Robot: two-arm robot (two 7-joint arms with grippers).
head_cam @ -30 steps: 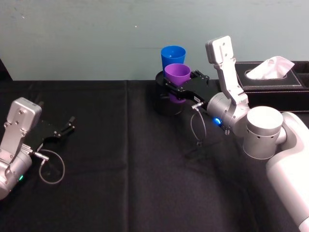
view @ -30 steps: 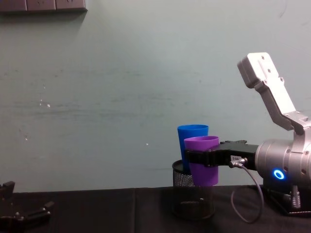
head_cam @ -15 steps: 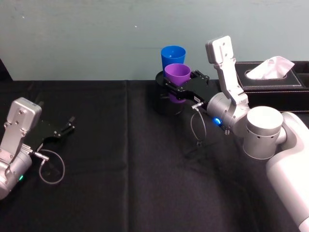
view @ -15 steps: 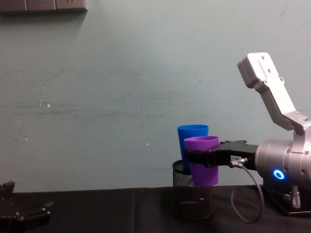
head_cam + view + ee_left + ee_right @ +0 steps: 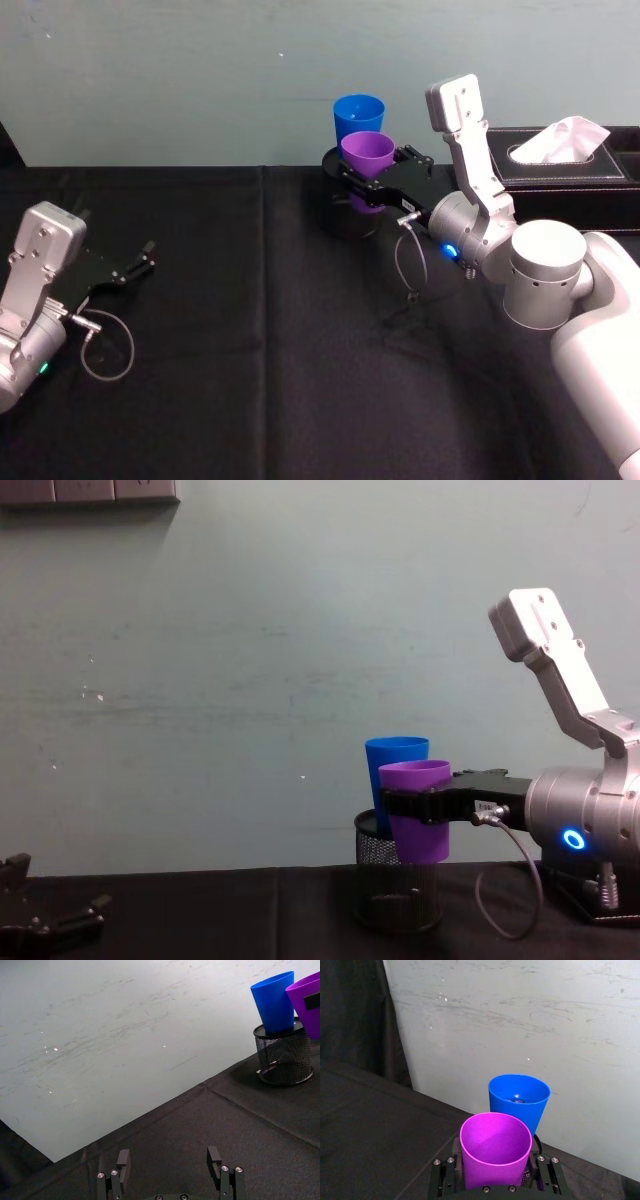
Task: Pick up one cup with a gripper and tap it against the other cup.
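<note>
My right gripper [image 5: 368, 172] is shut on the purple cup [image 5: 367, 154], holding it upright in the air just in front of the blue cup [image 5: 359, 116]. The chest view shows the purple cup [image 5: 417, 807] overlapping the blue cup [image 5: 397, 770], with the gripper [image 5: 415, 808] clamped round its middle. In the right wrist view the purple cup [image 5: 495, 1152] sits between the jaws, its rim close to the blue cup [image 5: 519, 1101]; whether they touch I cannot tell. The blue cup [image 5: 274, 1002] stands on top of a black mesh pen holder [image 5: 282, 1055]. My left gripper [image 5: 135, 266] rests open at the far left.
The black mesh pen holder [image 5: 397, 882] stands near the back of the black tablecloth [image 5: 250, 350], below the held cup. A black tissue box [image 5: 560, 160] sits at the back right, behind my right arm. A pale wall [image 5: 200, 70] closes off the back.
</note>
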